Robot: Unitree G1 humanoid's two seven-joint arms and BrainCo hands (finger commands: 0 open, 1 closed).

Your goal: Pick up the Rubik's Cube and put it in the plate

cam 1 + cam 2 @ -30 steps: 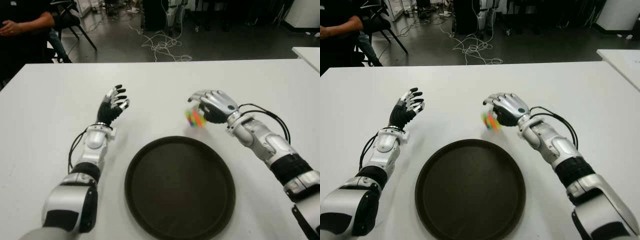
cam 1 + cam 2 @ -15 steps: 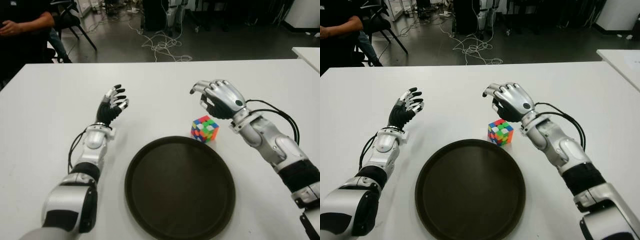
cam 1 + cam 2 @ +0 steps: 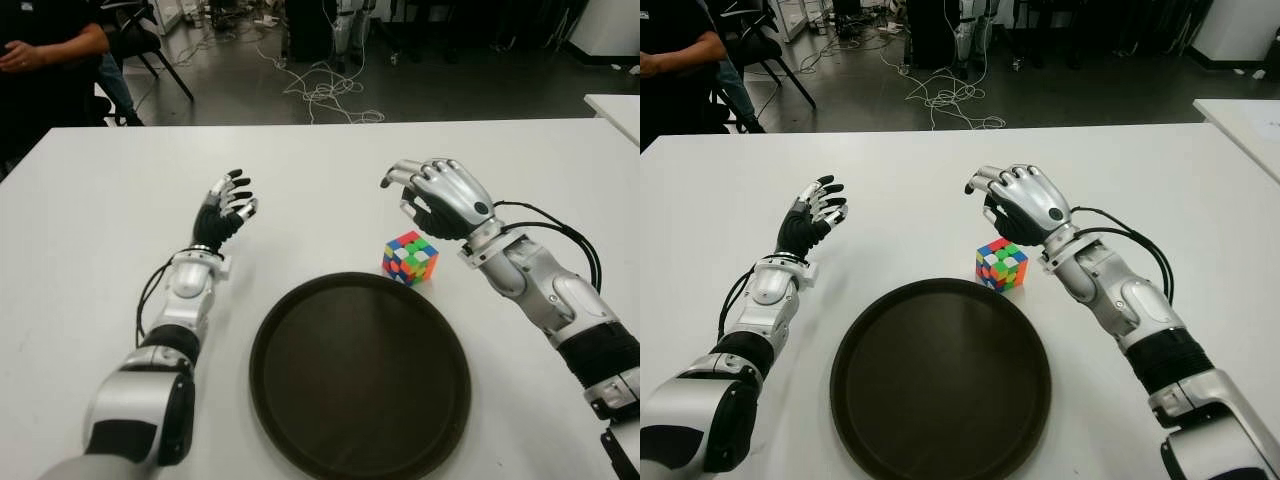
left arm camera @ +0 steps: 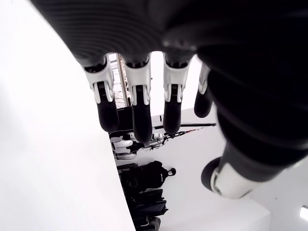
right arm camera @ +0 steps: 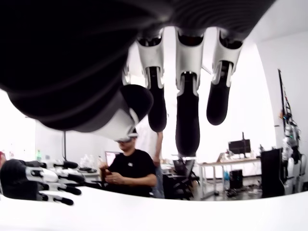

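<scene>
The Rubik's Cube (image 3: 410, 257) stands on the white table (image 3: 100, 200) just beyond the far right rim of the round dark plate (image 3: 360, 375), apart from both hands. My right hand (image 3: 437, 196) hovers above and slightly behind the cube, fingers relaxed and holding nothing, as the right wrist view shows with its fingers (image 5: 187, 120) hanging free. My left hand (image 3: 226, 208) is raised with fingers spread, to the left of the plate and well away from the cube.
A person (image 3: 45, 50) sits beyond the table's far left corner. Cables (image 3: 320, 90) lie on the floor behind the table. Another white table's corner (image 3: 615, 105) shows at the far right.
The cube dropped out of my right hand onto the table by the plate's rim. The right hand rose and opened. In the last half second nothing moved.
</scene>
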